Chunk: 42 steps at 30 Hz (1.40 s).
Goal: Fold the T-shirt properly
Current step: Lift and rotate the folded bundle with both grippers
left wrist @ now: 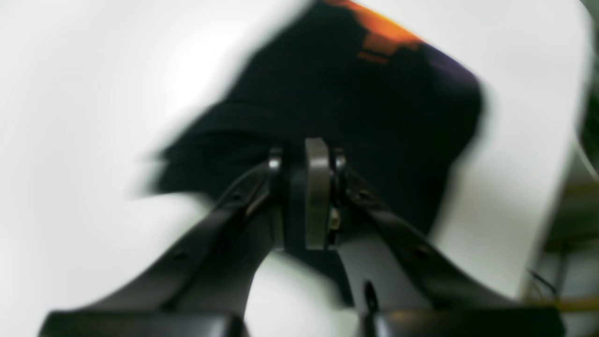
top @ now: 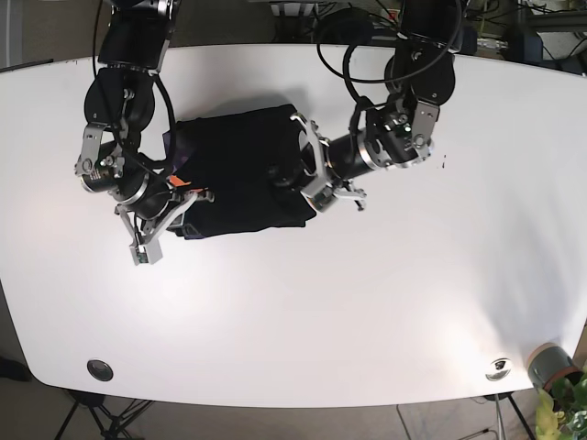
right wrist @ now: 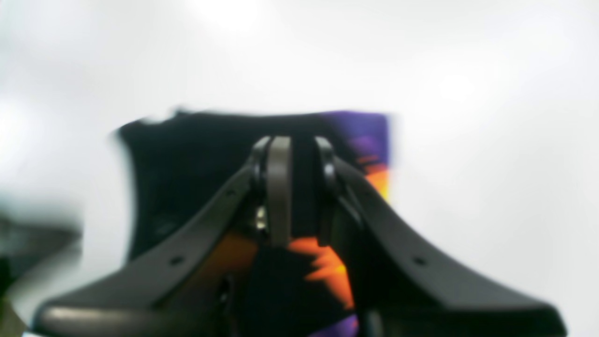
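The T-shirt [top: 229, 156] is black with an orange and purple print and is held up folded into a rough rectangle above the white table [top: 367, 302]. My left gripper [top: 289, 176] sits at its right edge. In the left wrist view the left gripper [left wrist: 304, 159] is shut with black cloth of the T-shirt [left wrist: 374, 117] pinched between its pads. My right gripper [top: 183, 195] is at the shirt's lower left corner. The right wrist view shows the right gripper [right wrist: 292, 150] shut on a fold of the T-shirt [right wrist: 196, 154], with printed cloth hanging beneath it. Both wrist views are blurred.
Two round fittings [top: 99, 369] [top: 498, 368] sit near the table's front edge. A plant pot [top: 548, 367] stands off the front right corner. Cables [top: 348, 37] hang over the back edge. The table's edge [left wrist: 578, 140] shows at the right of the left wrist view.
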Each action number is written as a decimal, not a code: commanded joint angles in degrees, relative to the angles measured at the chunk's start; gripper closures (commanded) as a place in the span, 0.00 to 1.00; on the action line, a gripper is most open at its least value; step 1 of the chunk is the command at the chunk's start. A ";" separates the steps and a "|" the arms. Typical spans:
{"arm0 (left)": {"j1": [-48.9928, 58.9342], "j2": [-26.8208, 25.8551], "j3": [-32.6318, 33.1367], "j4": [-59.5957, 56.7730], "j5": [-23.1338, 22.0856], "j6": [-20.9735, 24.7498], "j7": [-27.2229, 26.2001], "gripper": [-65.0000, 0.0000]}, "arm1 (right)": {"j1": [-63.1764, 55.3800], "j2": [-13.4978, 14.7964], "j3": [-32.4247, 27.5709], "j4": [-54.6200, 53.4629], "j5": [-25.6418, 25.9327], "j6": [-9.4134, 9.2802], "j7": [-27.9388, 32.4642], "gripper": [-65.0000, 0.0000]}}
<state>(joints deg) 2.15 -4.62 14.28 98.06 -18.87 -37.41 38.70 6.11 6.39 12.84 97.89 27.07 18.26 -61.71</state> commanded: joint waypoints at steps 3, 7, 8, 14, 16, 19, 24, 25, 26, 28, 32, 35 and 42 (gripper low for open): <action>-0.70 0.18 4.05 0.44 -0.86 0.00 -1.47 0.93 | 4.92 2.35 -1.10 -6.24 1.28 0.51 5.05 0.89; -0.35 0.10 6.95 0.36 -0.86 0.00 -1.47 0.93 | 6.95 4.29 -3.92 -12.74 1.55 0.51 9.89 0.89; 0.44 0.01 7.74 0.36 -0.86 0.00 -1.47 0.93 | 7.39 4.82 -4.71 -14.59 1.72 0.51 11.12 0.89; 2.29 0.01 8.62 -1.75 -0.77 0.00 -1.47 0.93 | 8.53 6.31 -7.35 -23.03 1.19 0.51 19.74 0.90; 2.29 0.01 8.62 -4.22 -0.77 0.00 -1.47 0.93 | 8.79 7.45 -8.49 -26.02 1.55 0.51 22.55 0.90; 1.94 0.01 8.35 -9.05 -0.77 0.00 -1.47 0.93 | 8.79 8.95 -9.98 -27.51 1.55 0.60 25.01 0.90; 1.06 -0.08 8.27 -14.15 -0.86 0.00 -4.10 0.93 | 8.53 10.00 -10.51 -27.51 1.46 2.71 26.06 0.90; 0.88 -0.08 8.27 -14.68 -0.86 0.00 -4.72 0.93 | 8.44 10.00 -10.25 -27.51 1.37 3.67 26.06 0.90; 0.70 -0.08 8.27 -15.38 -0.86 0.00 -4.98 0.93 | 8.35 10.00 -10.16 -27.51 1.19 4.20 26.06 0.90; 0.09 -0.08 8.27 -17.05 -0.86 0.00 -5.42 0.93 | 7.56 10.00 -10.16 -27.60 1.19 4.73 26.06 0.90; -2.20 -0.08 7.12 -20.13 -0.86 0.00 -5.42 0.93 | 6.86 10.00 -10.16 -27.60 1.19 5.08 26.06 0.90; -3.78 -0.08 5.28 -22.76 -0.86 0.00 -5.42 0.93 | 5.89 10.00 -10.16 -27.42 1.19 5.17 26.24 0.90; -8.88 -0.08 2.55 -28.48 -0.86 0.09 -5.42 0.93 | 4.48 11.85 -10.16 -27.42 1.72 5.17 26.42 0.90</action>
<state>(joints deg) -5.43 -4.34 17.50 70.63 -22.57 -39.11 31.53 10.35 16.97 2.44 69.60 28.49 22.94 -35.79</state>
